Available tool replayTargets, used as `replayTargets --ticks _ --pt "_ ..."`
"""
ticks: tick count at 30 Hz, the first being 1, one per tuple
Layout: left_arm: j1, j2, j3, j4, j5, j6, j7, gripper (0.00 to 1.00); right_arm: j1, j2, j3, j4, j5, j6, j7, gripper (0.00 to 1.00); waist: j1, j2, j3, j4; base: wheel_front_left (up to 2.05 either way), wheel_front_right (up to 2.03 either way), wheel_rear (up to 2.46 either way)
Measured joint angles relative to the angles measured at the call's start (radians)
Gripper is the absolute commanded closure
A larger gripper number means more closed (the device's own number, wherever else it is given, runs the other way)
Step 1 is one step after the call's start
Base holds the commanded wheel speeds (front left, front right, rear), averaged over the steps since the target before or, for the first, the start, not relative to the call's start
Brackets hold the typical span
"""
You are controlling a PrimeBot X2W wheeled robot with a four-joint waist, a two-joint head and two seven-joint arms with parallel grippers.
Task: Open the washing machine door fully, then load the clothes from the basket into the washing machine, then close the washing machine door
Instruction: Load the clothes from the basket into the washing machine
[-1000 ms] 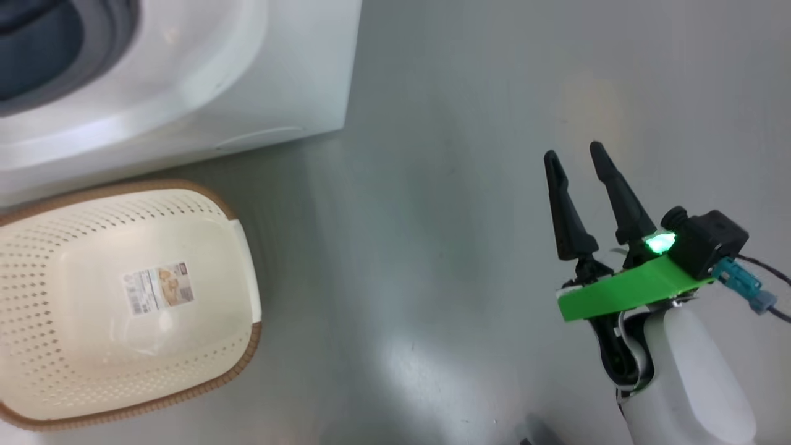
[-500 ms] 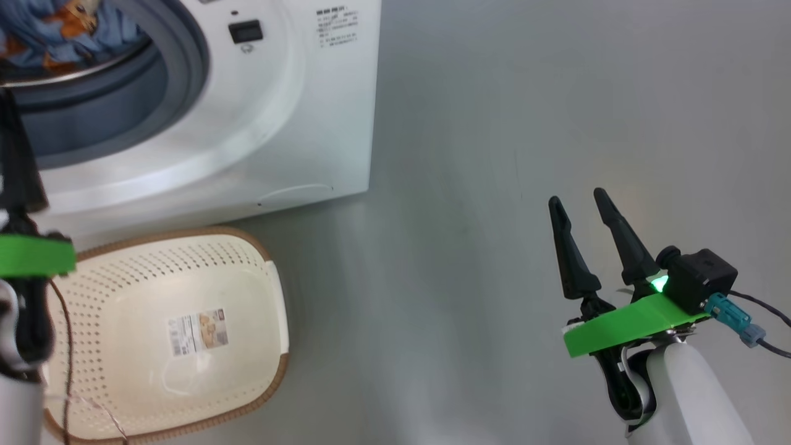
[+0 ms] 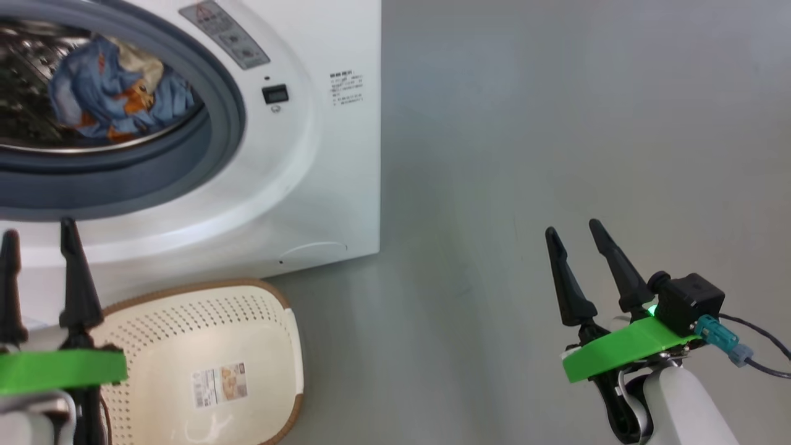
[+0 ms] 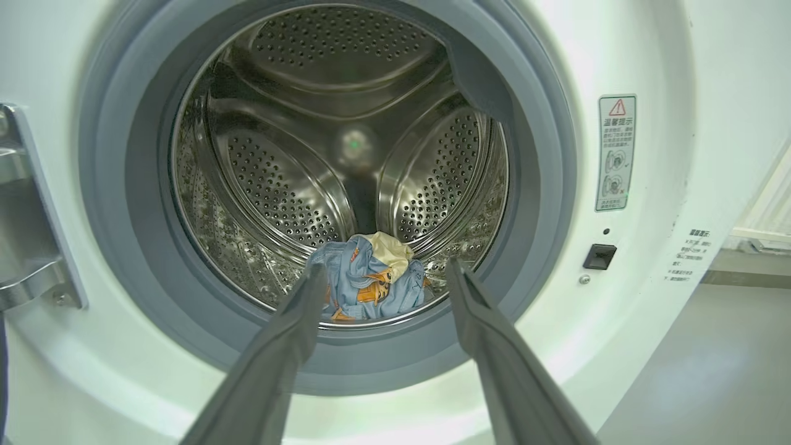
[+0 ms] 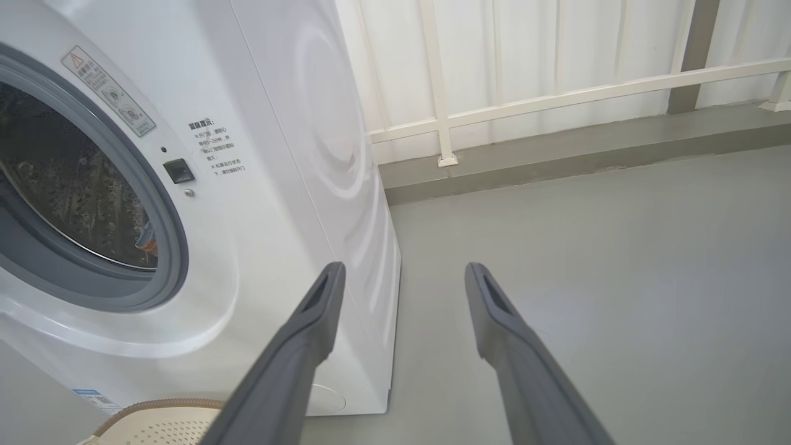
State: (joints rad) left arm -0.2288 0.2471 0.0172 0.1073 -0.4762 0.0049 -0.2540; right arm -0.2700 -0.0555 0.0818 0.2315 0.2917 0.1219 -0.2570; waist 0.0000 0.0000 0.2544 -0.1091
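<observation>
- Head camera has tilted up since a second ago; left gripper (image 3: pixel 37 230) now shows at lower left, fingers spread wide, holding nothing.
- Right gripper (image 3: pixel 572 227) over the floor (image 3: pixel 494 154), fingers wide apart, empty.
- Clothes (image 3: pixel 117 99) bunched low in the drum (image 4: pixel 346 123) of the washing machine (image 3: pixel 321 154).
- Basket (image 3: pixel 185 321) on the floor just in front of the machine, bottom label showing.

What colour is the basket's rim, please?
Brown; the basket shows best in the head view.

Bright, even light; wide-angle wrist distortion
</observation>
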Motion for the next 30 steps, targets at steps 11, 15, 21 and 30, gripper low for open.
replayTargets --ticks 11,15,21,30 --pt "0.194 -0.075 0.048 -0.046 0.112 -0.02 0.0 0.0 0.049 0.0 0.001 0.025 -0.001 0.0 0.0 0.0 0.0 0.0 -0.114 0.005 0.0 0.0 0.0" --pt "0.249 -0.109 0.058 -0.053 0.15 -0.028 0.0 0.0 0.069 0.0 0.001 0.03 -0.002 0.0 0.0 0.0 0.0 0.0 -0.15 0.007 0.0 0.0 0.0" --pt "0.31 -0.138 0.076 -0.061 0.214 -0.041 0.0 0.0 0.085 0.0 0.0 0.03 -0.01 0.0 0.0 0.0 0.0 0.0 -0.192 0.007 0.0 0.0 0.0" --pt "0.353 -0.178 0.079 -0.04 0.271 -0.046 0.0 0.0 0.11 0.001 -0.001 0.036 -0.02 0.0 0.0 0.0 0.0 0.0 -0.234 0.009 0.0 0.0 0.0"
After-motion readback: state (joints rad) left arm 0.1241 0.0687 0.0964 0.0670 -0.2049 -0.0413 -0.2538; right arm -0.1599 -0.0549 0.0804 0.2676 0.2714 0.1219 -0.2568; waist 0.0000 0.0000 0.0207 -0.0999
